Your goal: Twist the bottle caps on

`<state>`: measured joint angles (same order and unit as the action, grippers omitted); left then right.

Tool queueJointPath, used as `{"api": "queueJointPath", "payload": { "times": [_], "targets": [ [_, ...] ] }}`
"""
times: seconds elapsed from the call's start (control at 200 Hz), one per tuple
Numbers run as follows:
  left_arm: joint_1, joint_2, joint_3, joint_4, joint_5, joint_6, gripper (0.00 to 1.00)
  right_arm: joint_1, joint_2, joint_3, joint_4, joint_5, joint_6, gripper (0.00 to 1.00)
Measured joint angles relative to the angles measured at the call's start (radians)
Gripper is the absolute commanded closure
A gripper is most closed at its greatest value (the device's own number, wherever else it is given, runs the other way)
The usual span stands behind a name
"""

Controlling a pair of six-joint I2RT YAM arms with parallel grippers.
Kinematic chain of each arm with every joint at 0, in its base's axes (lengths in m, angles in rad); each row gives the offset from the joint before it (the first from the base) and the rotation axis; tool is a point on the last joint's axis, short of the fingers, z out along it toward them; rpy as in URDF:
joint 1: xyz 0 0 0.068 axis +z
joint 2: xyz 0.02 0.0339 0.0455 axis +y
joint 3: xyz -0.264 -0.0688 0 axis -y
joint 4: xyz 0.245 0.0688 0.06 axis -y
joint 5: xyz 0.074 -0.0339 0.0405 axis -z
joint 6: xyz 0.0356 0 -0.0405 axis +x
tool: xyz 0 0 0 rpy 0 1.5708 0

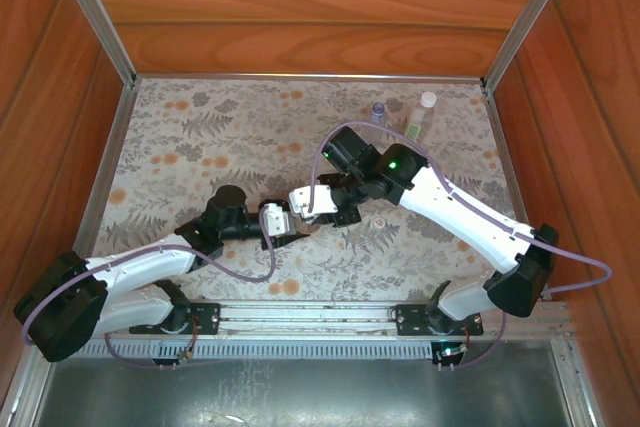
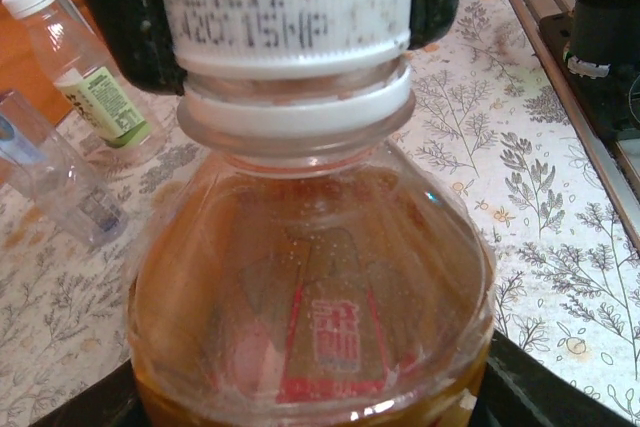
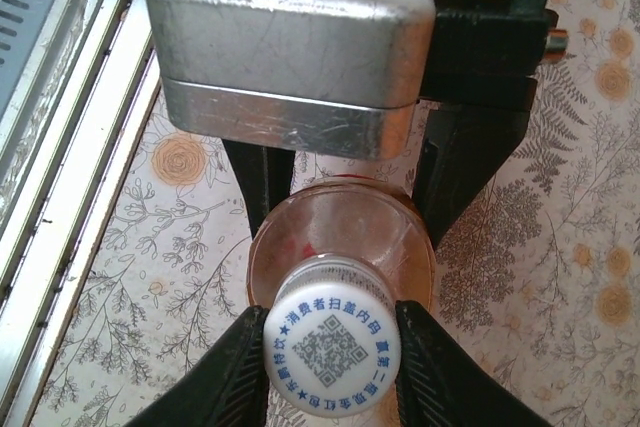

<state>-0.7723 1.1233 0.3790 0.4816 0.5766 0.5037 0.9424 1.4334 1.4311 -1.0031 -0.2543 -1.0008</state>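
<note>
The bluish bottle point(image 1: 378, 112) and the green-labelled bottle point(image 1: 422, 115) stood together by the back wall point(image 1: 300, 47). The table's point(image 1: 170, 147) left half lay open. The 2 arms, left arm point(image 1: 150, 269) and right arm point(image 1: 462, 209), blocked the centre.

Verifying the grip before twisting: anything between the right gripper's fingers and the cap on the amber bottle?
Nothing visible. The fingers of the right gripper press straight against both sides of the cap, which sits on the neck of the amber bottle held by the left gripper.

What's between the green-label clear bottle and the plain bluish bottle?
Bare floral tablecloth only, between the green-label clear plastic bottle and plain bluish plastic bottle; top external view.
</note>
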Motion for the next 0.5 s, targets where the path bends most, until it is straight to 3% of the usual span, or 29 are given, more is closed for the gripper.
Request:
{"api": "queueJointPath", "payload": {
  "times": [0.175,0.5],
  "targets": [
    [0.0,0.0,0.003,0.001,-0.069,-0.014,0.45,0.001,-0.001,-0.007,0.036,0.037,0.154,0.98],
    [0.0,0.064,0.069,-0.006,-0.284,0.005,0.45,0.0,-0.027,-0.083,0.208,0.241,1.062,1.0]
  ]
}}
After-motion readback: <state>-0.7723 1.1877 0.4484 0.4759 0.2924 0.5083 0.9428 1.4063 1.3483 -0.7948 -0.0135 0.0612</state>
